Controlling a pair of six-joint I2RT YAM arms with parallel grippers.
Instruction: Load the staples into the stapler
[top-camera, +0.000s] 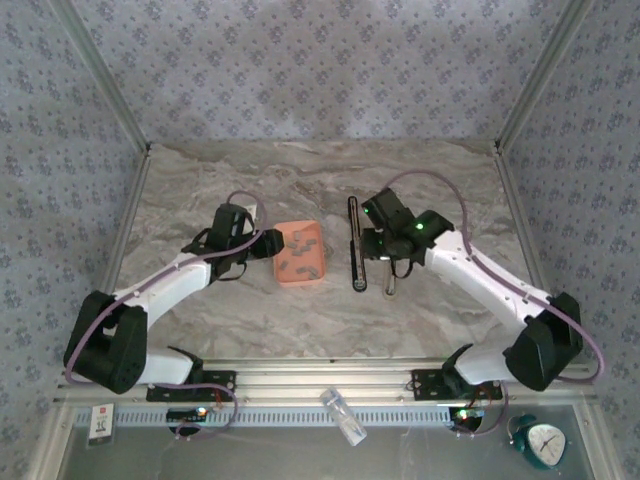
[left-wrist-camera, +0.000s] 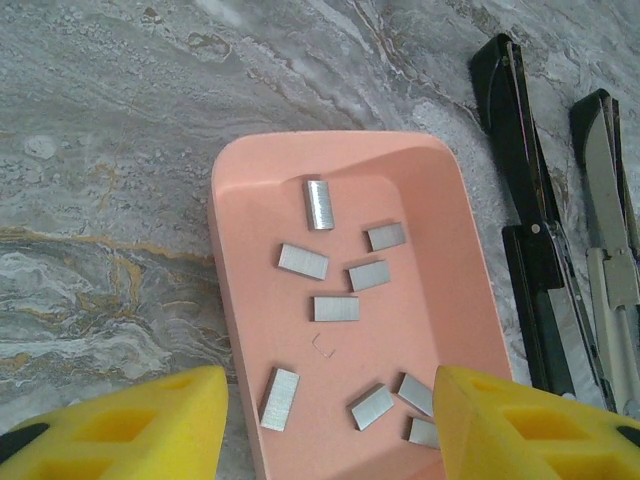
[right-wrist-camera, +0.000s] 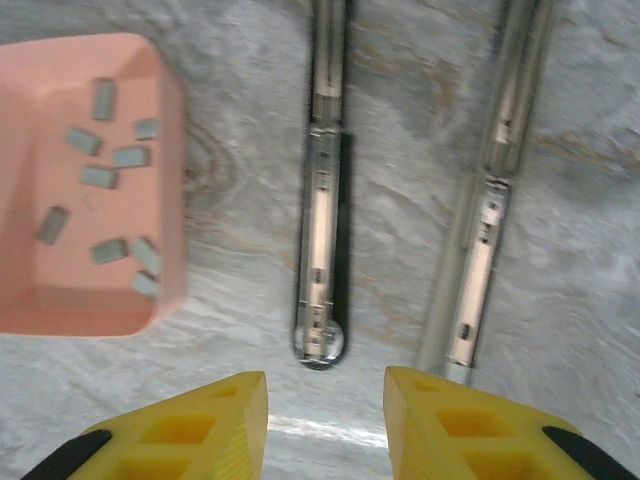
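Several small grey staple strips (left-wrist-camera: 335, 308) lie loose in a salmon-orange tray (left-wrist-camera: 455, 215). My left gripper (left-wrist-camera: 330, 392) hovers open at the tray's left edge, with nothing between its yellow fingers (left-wrist-camera: 160, 420). To the right of the tray, two long narrow staplers lie opened out: a black one (left-wrist-camera: 525, 235) and a grey one (left-wrist-camera: 612, 250). My right gripper (right-wrist-camera: 325, 390) hangs open just short of the round end of the black stapler (right-wrist-camera: 321, 200). The grey stapler is to its right, and the staples (right-wrist-camera: 100, 178) are at the far left.
The tray (top-camera: 300, 252) sits mid-table between my left gripper (top-camera: 262, 243) and the staplers, with my right gripper (top-camera: 392, 248) beside the staplers. The marble tabletop (top-camera: 300, 170) spreads behind them to metal frame posts at both sides. A small clear vial (top-camera: 343, 415) lies on the near rail.
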